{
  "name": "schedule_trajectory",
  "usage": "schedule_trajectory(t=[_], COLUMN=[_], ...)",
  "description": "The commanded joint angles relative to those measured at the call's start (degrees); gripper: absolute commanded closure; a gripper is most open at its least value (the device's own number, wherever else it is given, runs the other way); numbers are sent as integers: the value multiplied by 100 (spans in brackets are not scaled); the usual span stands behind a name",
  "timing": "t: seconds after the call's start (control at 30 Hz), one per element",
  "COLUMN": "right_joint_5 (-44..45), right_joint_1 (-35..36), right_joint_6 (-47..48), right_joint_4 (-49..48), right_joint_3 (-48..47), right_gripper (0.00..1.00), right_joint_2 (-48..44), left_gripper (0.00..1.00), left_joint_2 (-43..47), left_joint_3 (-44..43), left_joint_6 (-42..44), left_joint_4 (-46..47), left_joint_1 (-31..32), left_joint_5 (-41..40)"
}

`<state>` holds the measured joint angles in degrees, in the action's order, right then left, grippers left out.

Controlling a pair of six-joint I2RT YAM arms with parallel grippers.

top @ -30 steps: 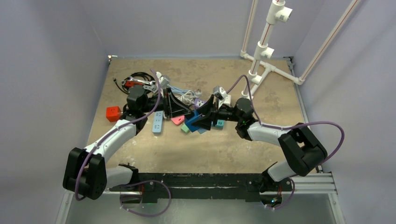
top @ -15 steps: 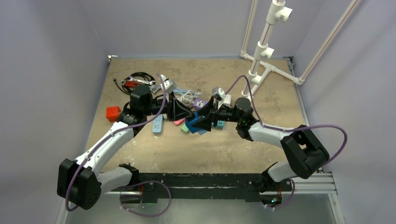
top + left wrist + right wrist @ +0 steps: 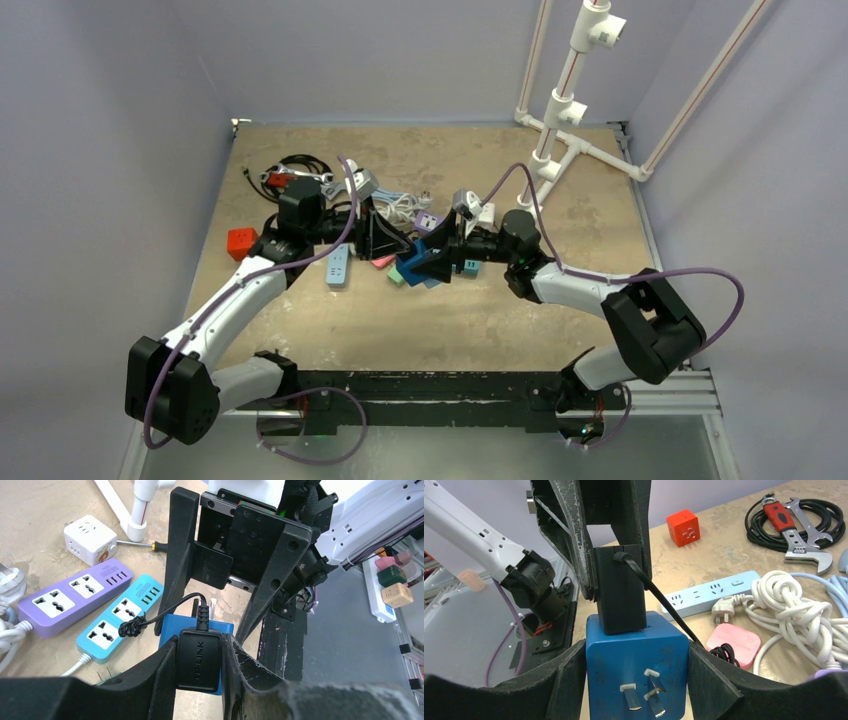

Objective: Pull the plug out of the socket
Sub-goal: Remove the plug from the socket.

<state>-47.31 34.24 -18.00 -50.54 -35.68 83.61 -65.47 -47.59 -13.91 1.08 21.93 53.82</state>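
Over the middle of the desk (image 3: 500, 310), the left gripper (image 3: 199, 650) is clenched on the black plug (image 3: 620, 597), which sits between its fingers with its base seated in the blue socket cube (image 3: 636, 652), and the right gripper (image 3: 636, 680) grasps that cube by its sides.

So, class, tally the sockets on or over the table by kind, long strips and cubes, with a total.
Long plastic power strips: 3 (purple strip, teal strip, pale blue strip)
Plastic cube sockets: 3 (white cube, red cube, blue cube)
Total: 6
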Motion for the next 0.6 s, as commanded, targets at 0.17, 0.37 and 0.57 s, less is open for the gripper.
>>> schedule_trajectory(t=[0.17,0.37,0.57], right_joint_5=[1197,1094,683], right_joint_1=[-181,-173,-178], right_joint_6=[580,526,286], right_joint_4=[335,383,533], right_joint_3=[4,-9,-114], right_gripper=[100,100,100], right_joint_2=[212,158,43], left_gripper=[100,100,100], left_joint_2=[218,387,601], left_joint_3=[-301,-407,-285], left_joint_6=[-710,156,620], left_joint_4=[674,-249,-589], left_joint_1=[-137,-137,-129], left_joint_5=[1172,131,-1853])
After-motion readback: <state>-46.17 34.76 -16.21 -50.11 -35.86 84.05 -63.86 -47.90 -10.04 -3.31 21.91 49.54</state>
